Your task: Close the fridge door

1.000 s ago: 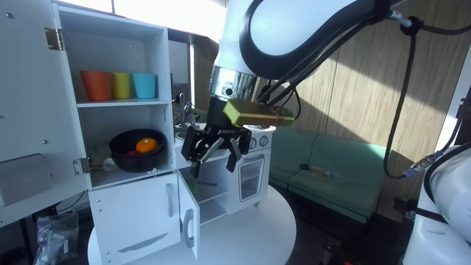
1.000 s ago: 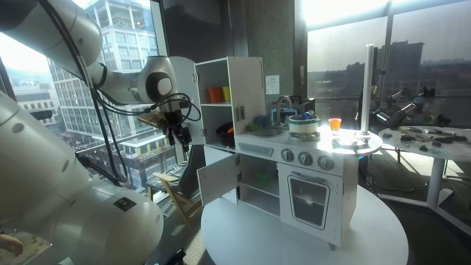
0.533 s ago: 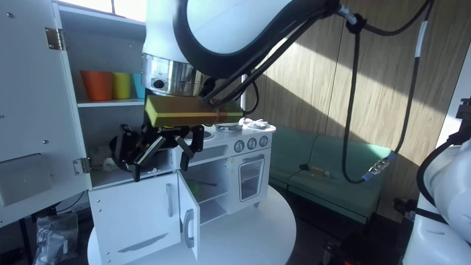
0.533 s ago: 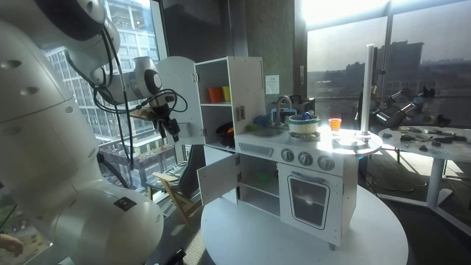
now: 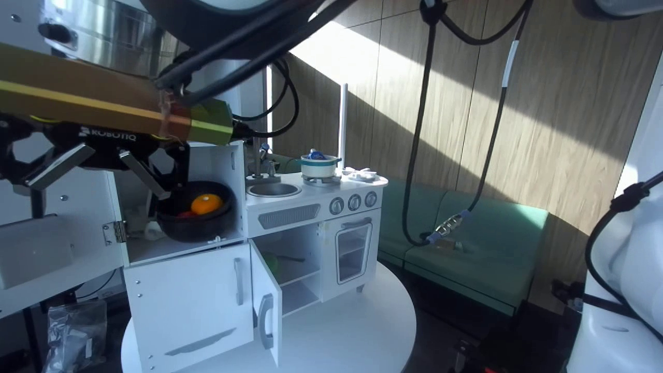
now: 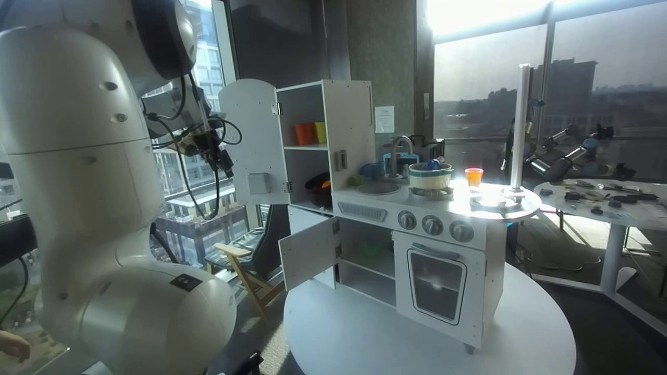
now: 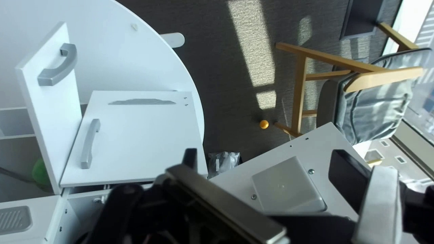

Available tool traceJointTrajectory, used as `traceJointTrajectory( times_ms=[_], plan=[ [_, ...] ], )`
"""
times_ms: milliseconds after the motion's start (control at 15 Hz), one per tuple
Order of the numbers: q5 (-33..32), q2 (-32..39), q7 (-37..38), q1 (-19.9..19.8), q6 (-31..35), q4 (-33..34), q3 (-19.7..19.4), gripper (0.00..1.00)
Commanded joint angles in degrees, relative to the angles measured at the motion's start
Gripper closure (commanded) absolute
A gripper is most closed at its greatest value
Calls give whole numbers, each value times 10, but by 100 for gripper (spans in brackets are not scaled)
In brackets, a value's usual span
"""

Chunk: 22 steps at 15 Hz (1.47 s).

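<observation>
The white fridge door (image 5: 90, 228) stands wide open on its hinges beside the toy fridge's shelves (image 6: 307, 148). Its inner face, with a grey bin (image 7: 288, 186), shows in both exterior views (image 6: 255, 125) and in the wrist view. My gripper (image 5: 95, 202) is open and empty, fingers pointing down, and covers part of the door in an exterior view. In an exterior view the gripper (image 6: 223, 165) is at the door's free edge; I cannot tell whether it touches. In the wrist view the open fingers (image 7: 268, 166) straddle the sight of the door and bin.
Below, the lower fridge door (image 5: 191, 300) is shut and a cabinet door (image 6: 310, 255) beside it stands open. A black bowl (image 5: 191, 228) with an orange and cups (image 6: 305, 134) sit on the shelves. A chair (image 7: 373, 101) stands behind the fridge door.
My gripper has moved left in both exterior views, from in front of the shelves to the open fridge door, and looks larger in one view. The door has not moved.
</observation>
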Motion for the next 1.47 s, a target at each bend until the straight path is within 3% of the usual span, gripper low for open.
traceJointTrajectory(
  times_ms=[0,267,733,1333,1400],
  plan=[
    [-63,49,57,48,-8,76,-14,0],
    [-154,71,143,88,-2,125,-40,0],
    [-202,63,277,134,10,205,-87,0],
    [-189,66,250,139,1,199,-90,0],
    [-214,72,272,145,-16,208,-92,0]
  ],
)
